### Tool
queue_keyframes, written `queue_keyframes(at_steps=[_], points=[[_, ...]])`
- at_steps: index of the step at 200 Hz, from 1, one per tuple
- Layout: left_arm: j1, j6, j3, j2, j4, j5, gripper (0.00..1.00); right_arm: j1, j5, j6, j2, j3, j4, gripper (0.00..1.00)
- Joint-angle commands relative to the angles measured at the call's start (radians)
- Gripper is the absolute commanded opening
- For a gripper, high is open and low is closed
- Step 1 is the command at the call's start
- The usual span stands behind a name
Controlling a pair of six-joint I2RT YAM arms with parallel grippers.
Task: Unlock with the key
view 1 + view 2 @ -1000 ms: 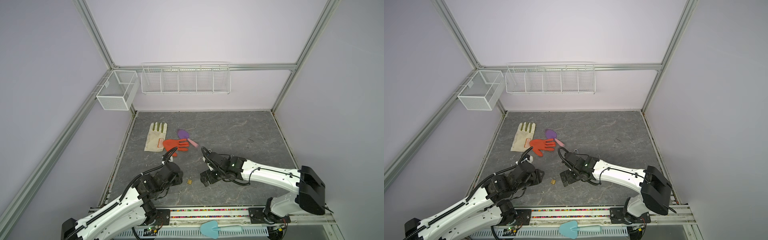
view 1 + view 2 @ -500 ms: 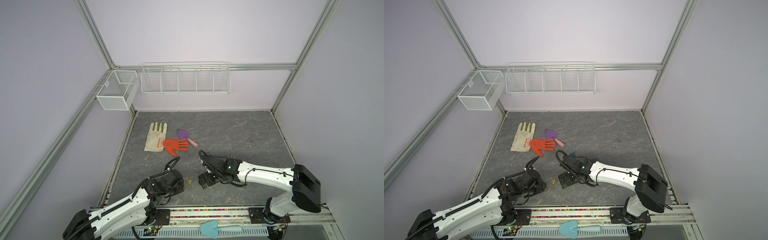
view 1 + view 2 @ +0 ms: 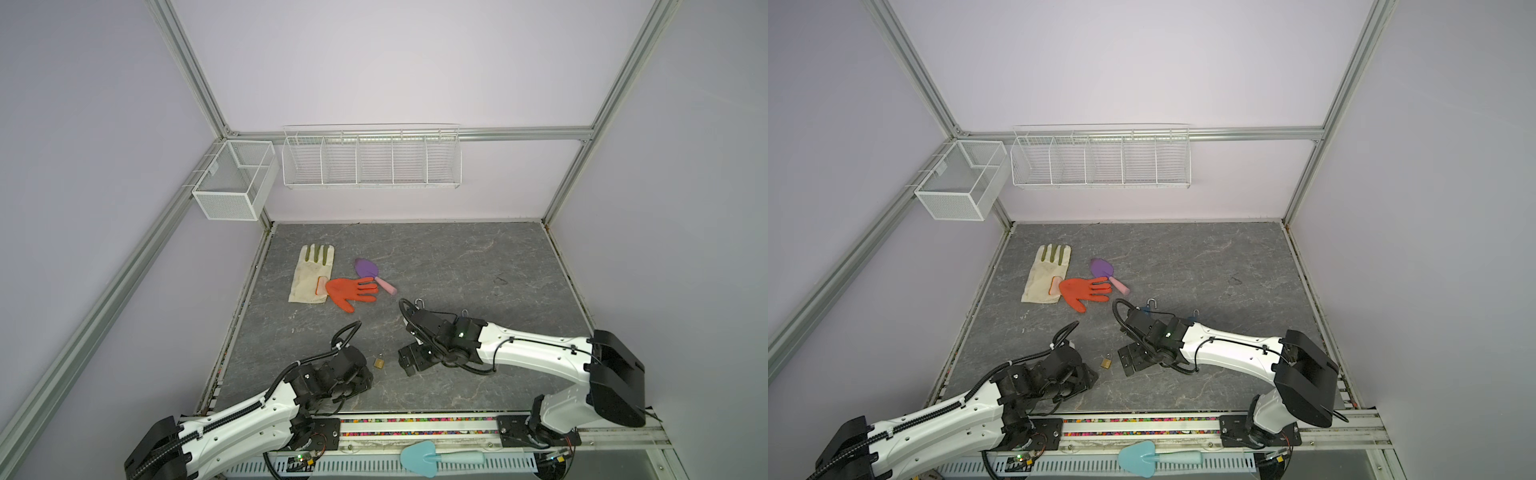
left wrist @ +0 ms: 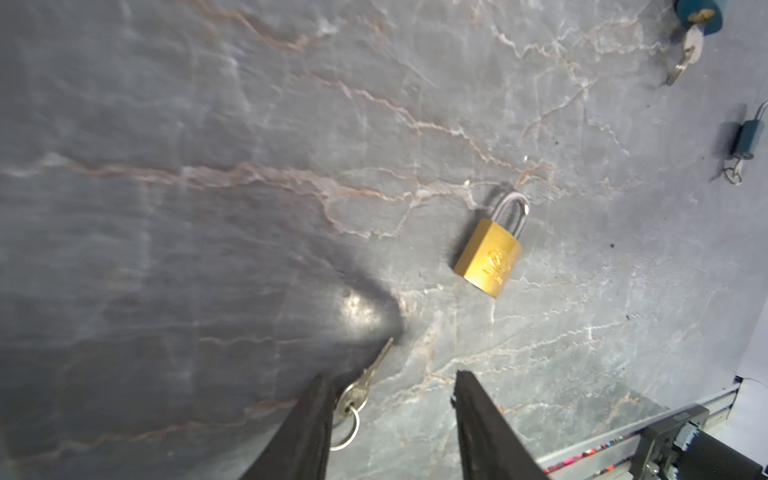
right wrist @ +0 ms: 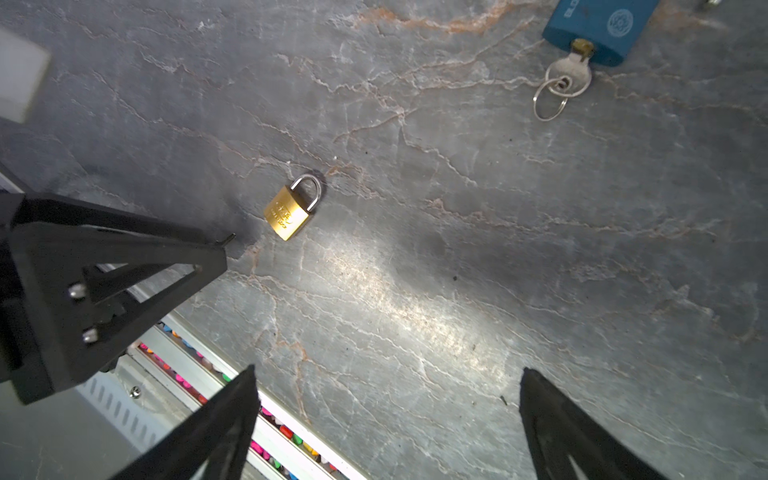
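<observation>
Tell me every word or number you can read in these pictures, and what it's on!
Blue lock: white letters and a round badge, cut off by the picture's edge, not readable.
Brass lock: stamped mark, too blurred to read.
No other text shows.

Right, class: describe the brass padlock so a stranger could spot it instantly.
Start at the front of the grey table. There, between the left gripper and the right gripper, lies a small padlock with a brass body and silver shackle. Unlike the blue padlocks farther back, which hold keys, it has none.
</observation>
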Motion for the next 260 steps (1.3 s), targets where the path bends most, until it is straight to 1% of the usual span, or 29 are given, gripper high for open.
queue_keyframes(at_steps=[1, 28, 57, 71, 93, 109, 123, 133, 148, 164, 182, 206, 222, 232, 234, 260], points=[[-0.024, -0.055, -0.009, -0.002, 0.025, 0.002, 0.48, -0.004, 0.024, -0.008, -0.03, -0.004, -0.028, 0.99], [-0.057, -0.089, -0.005, 0.024, 0.106, 0.003, 0.48, -0.005, 0.038, -0.019, -0.044, -0.013, -0.023, 0.99], [-0.063, -0.112, -0.014, 0.066, 0.218, 0.015, 0.48, -0.011, 0.033, -0.039, -0.048, -0.011, -0.035, 0.99], [-0.064, -0.117, -0.007, 0.079, 0.239, 0.015, 0.48, -0.011, 0.026, -0.052, -0.05, -0.012, -0.033, 0.98], [-0.064, -0.102, 0.023, 0.04, 0.16, -0.022, 0.48, -0.011, 0.004, -0.075, -0.055, -0.014, -0.023, 0.96], [-0.063, -0.103, 0.035, -0.03, 0.056, -0.102, 0.48, -0.003, -0.024, -0.111, -0.051, -0.008, -0.013, 0.92], [-0.06, -0.104, 0.04, -0.144, -0.019, -0.175, 0.48, 0.015, -0.053, -0.156, -0.049, -0.008, 0.014, 0.89], [-0.047, -0.104, 0.047, -0.209, -0.078, -0.208, 0.47, 0.03, -0.067, -0.198, -0.042, -0.003, 0.036, 0.86], [0.004, -0.077, 0.065, -0.286, -0.149, -0.219, 0.47, 0.069, -0.068, -0.28, -0.015, 0.015, 0.062, 0.83], [0.078, -0.026, 0.091, -0.328, -0.202, -0.201, 0.47, 0.113, -0.059, -0.374, 0.038, 0.067, 0.05, 0.79], [0.148, 0.031, 0.137, -0.325, -0.263, -0.201, 0.47, 0.158, -0.046, -0.471, 0.087, 0.101, 0.058, 0.72], [0.195, 0.085, 0.189, -0.302, -0.325, -0.228, 0.46, 0.184, -0.092, -0.567, 0.121, 0.097, 0.132, 0.62], [0.234, 0.121, 0.207, -0.291, -0.317, -0.225, 0.46, 0.209, -0.094, -0.652, 0.154, 0.116, 0.147, 0.56], [0.269, 0.129, 0.217, -0.283, -0.307, -0.215, 0.46, 0.221, -0.084, -0.697, 0.174, 0.122, 0.161, 0.51], [0.276, 0.154, 0.218, -0.281, -0.305, -0.213, 0.46, 0.222, -0.082, -0.705, 0.177, 0.122, 0.164, 0.5], [0.402, 0.234, 0.234, -0.26, -0.273, -0.149, 0.45, 0.227, -0.098, -0.783, 0.211, 0.122, 0.222, 0.43]])
